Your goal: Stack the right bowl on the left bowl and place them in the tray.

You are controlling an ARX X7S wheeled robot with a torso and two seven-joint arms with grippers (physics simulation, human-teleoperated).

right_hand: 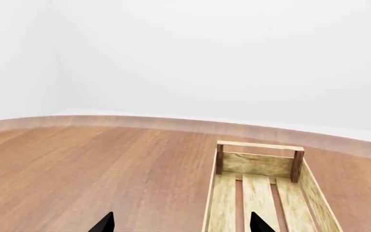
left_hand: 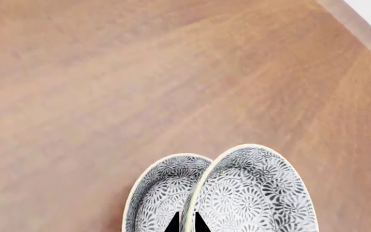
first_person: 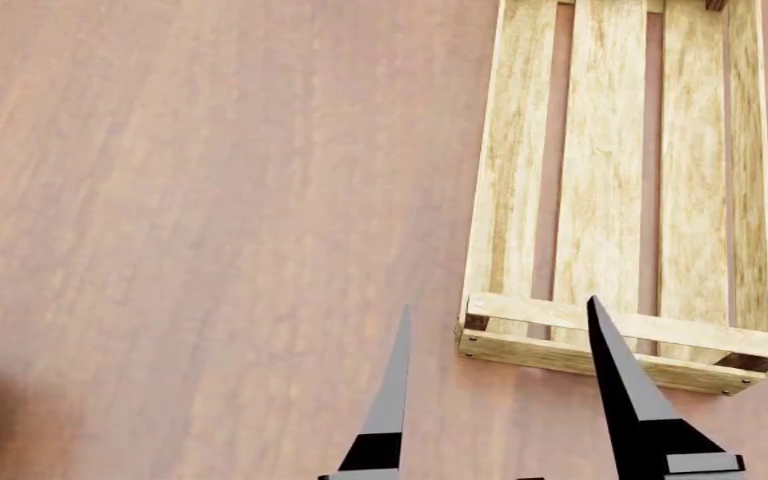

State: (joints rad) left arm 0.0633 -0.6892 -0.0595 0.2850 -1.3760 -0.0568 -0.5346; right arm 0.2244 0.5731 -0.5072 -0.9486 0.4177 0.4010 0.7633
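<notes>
Two shallow, round, grey floral-patterned bowls are close together, the right one [left_hand: 163, 193] tilted over the left one and pinched at its rim by the left gripper [left_hand: 187, 224]. The right gripper [first_person: 498, 390] hangs with jaws apart near the slatted light-wood tray [first_person: 618, 200], which lies empty on the smooth brown wooden table [first_person: 197, 200].

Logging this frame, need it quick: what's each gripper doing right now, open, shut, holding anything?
Left gripper: shut on the rim of the right patterned bowl.
Right gripper: open, empty, near the tray.
</notes>
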